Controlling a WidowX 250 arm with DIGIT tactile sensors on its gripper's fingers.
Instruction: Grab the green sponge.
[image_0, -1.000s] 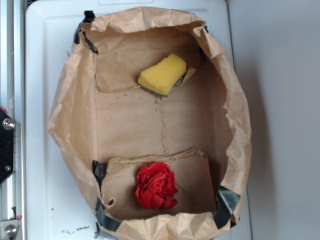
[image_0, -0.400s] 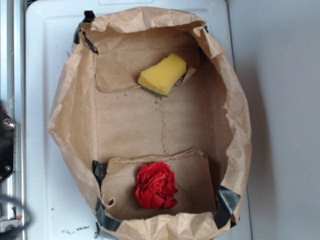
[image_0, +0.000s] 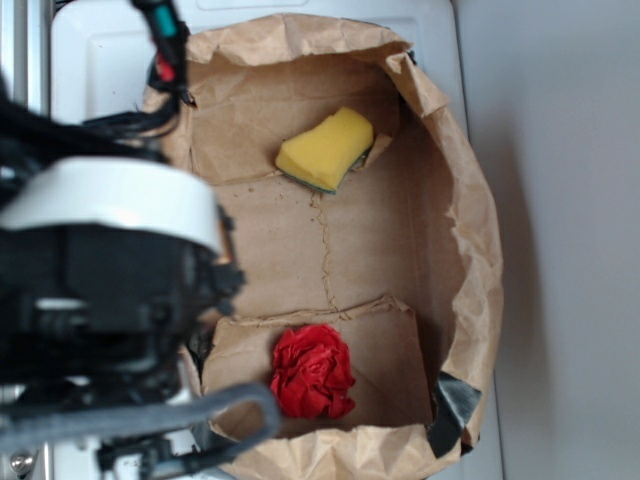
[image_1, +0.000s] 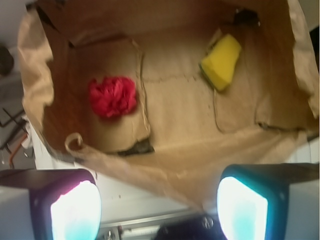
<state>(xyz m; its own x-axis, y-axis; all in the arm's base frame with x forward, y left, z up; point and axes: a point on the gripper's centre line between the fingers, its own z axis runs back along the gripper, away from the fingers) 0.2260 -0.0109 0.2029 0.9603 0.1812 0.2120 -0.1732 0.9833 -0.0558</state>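
Note:
The green sponge lies at the far end of the open brown paper bag, yellow foam face up with a thin dark green edge along its lower side. In the wrist view the green sponge sits at the upper right of the bag floor. My gripper is open, its two glowing fingertips wide apart with nothing between them, hovering above the bag's left wall and well short of the sponge. In the exterior view only the arm's body shows at the left, and the fingers are hidden.
A red wrinkly paper ball rests on a folded flap at the bag's near end; the same red paper ball shows at left in the wrist view. The bag stands on a white tray. Crumpled bag walls rise around the floor.
The arm has swung into the exterior view from the left, now covering the bag's left wall. The sponge and the red ball have not moved.

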